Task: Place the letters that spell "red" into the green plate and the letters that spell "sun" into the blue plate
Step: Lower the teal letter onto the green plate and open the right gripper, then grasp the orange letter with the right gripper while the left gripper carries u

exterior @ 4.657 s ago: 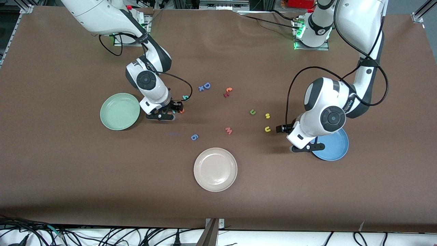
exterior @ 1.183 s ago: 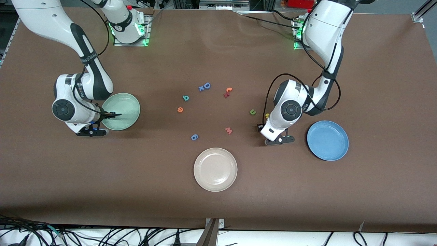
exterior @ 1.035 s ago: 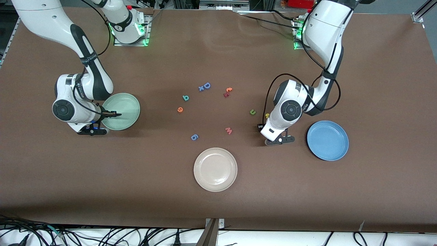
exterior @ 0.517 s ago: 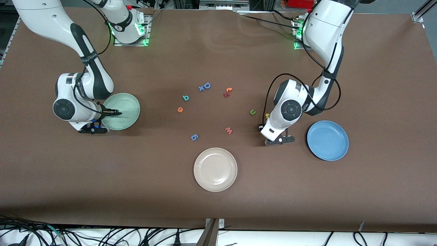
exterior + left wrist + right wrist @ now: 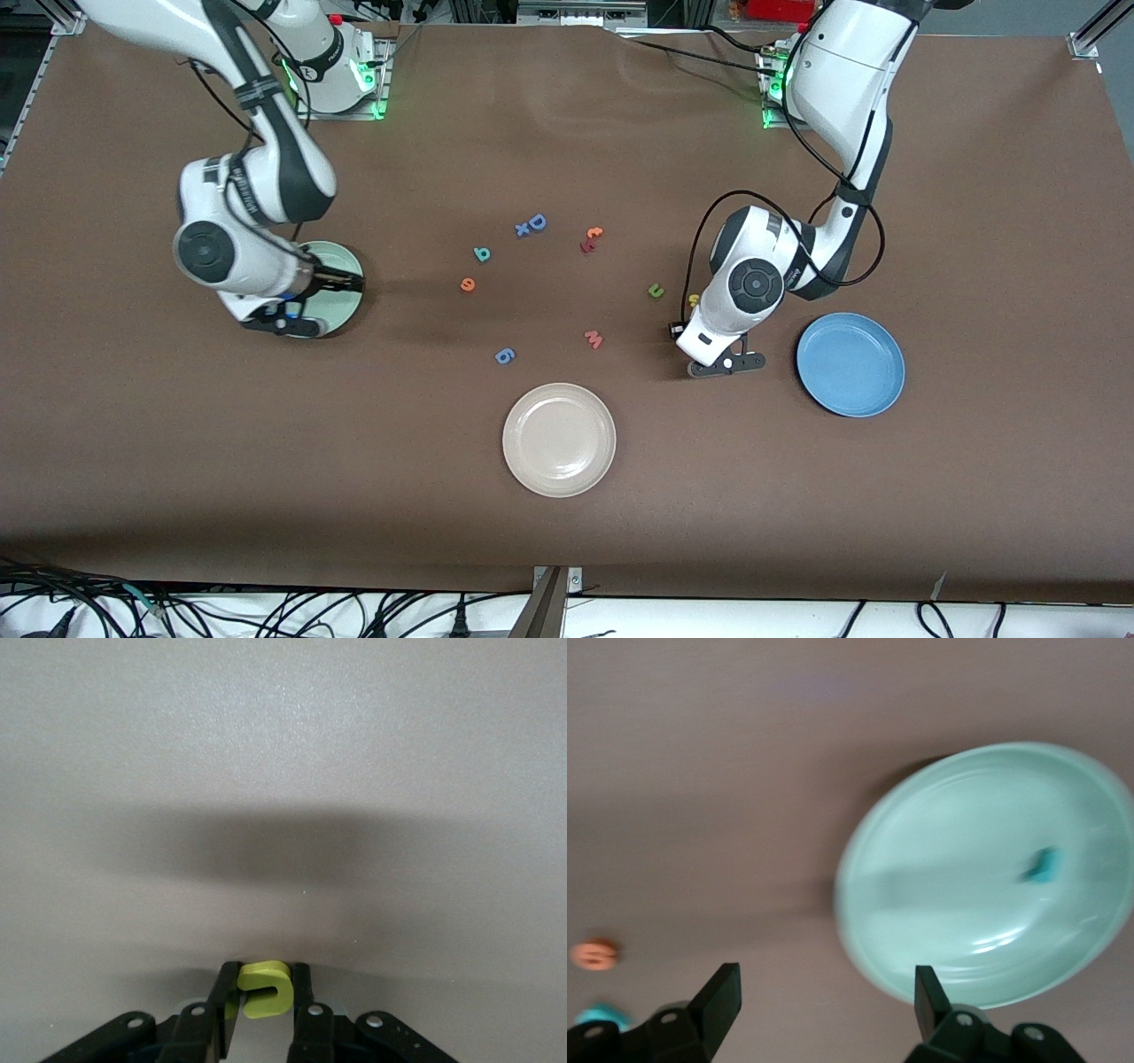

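The green plate lies toward the right arm's end, half hidden by that arm in the front view. A teal letter rests in it. My right gripper hangs open and empty over the plate's edge. The teal "d" and orange "e" lie mid-table. My left gripper is low at the table, shut on the yellow "u". The green "n" and the yellow "s" lie beside it. The blue plate is empty.
A beige plate sits nearest the front camera. Other letters are scattered mid-table: blue "D", orange "c", pink "w", blue "6".
My right gripper opened, left the teal letter in the green plate, and swung toward the table's middle. My left gripper closed on the yellow "u" without shifting.
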Controlling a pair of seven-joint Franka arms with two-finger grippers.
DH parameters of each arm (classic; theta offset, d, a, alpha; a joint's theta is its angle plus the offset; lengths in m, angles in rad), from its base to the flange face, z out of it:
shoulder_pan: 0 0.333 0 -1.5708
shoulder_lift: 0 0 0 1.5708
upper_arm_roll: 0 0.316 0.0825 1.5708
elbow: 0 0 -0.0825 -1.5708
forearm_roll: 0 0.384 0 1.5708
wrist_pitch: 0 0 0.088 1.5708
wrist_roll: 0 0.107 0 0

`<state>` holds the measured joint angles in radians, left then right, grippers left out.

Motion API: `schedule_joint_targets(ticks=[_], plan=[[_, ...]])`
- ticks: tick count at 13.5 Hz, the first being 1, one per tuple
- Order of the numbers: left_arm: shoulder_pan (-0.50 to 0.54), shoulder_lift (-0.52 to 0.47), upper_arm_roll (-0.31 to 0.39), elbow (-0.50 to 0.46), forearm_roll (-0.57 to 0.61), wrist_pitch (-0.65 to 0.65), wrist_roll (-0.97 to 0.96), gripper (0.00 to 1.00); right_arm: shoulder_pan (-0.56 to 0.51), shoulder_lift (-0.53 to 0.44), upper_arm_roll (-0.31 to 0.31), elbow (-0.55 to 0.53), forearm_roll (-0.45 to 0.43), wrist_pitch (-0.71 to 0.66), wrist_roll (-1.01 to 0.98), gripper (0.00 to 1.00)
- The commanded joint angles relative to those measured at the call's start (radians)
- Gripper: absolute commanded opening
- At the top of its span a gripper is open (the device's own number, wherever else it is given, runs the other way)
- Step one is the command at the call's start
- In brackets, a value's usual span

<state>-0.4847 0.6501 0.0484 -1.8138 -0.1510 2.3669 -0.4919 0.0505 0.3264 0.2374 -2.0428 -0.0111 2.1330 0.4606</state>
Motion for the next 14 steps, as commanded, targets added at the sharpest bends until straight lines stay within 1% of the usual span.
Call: schedule_joint_targets(ticks=[1, 4, 5, 6, 9, 13, 14], plan=[[-0.011, -0.009, 0.007, -0.001, -0.027, 0.000, 0.003, 0.12, 0.012, 0.042, 0.080, 0.007, 0.011, 0.076, 0.177, 0.95], [-0.002, -0.015, 0.010, 0.025, -0.022, -0.046, 0.004, 0.12, 0.089, 0.095, 0.085, 0.007, 0.011, 0.171, 0.317, 0.95], [0.001, -0.015, 0.011, 0.040, -0.019, -0.078, 0.004, 0.12, 0.118, 0.112, 0.083, 0.007, 0.011, 0.197, 0.369, 0.98], [0.003, -0.015, 0.013, 0.051, -0.018, -0.093, 0.009, 0.12, 0.141, 0.134, 0.083, 0.007, 0.011, 0.226, 0.410, 0.98], [0.012, -0.030, 0.021, 0.059, -0.013, -0.122, 0.016, 0.12, 0.169, 0.172, 0.083, 0.007, 0.010, 0.248, 0.463, 0.98], [0.090, -0.058, 0.024, 0.088, -0.013, -0.244, 0.182, 0.12, 0.193, 0.209, 0.083, 0.007, 0.010, 0.320, 0.504, 0.97], [0.110, -0.067, 0.027, 0.088, 0.004, -0.279, 0.238, 0.12, 0.203, 0.214, 0.082, 0.007, 0.008, 0.326, 0.506, 0.95]])
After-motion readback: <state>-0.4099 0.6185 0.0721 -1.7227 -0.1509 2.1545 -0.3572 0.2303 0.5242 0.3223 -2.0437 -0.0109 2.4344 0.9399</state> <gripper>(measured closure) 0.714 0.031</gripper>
